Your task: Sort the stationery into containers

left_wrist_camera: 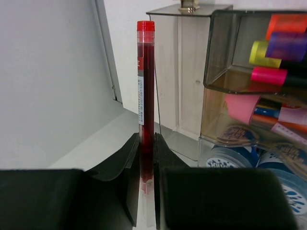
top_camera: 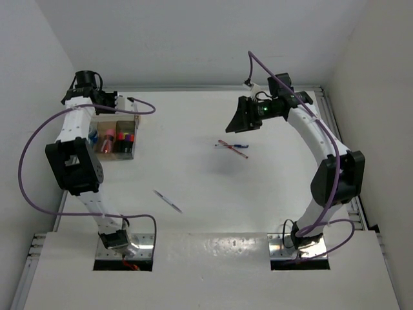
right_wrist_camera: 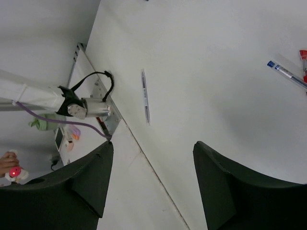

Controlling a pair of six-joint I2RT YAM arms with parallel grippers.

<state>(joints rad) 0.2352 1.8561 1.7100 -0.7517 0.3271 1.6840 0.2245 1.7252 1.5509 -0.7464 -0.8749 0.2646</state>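
My left gripper is shut on a thin red pen and holds it upright beside the organiser box, which has smoky walls. The box holds highlighters with orange, yellow and pink caps, and blue-speckled jars sit in its lower part. From above, the left gripper is at the far edge of the box. My right gripper is open, empty and raised above a red and a blue pen lying crossed. A silver pen lies near the front edge of the table, left of centre.
The right wrist view shows the open right gripper, the silver pen, the blue pen and the left arm's base. White walls enclose the table on three sides. Purple cables hang along both arms.
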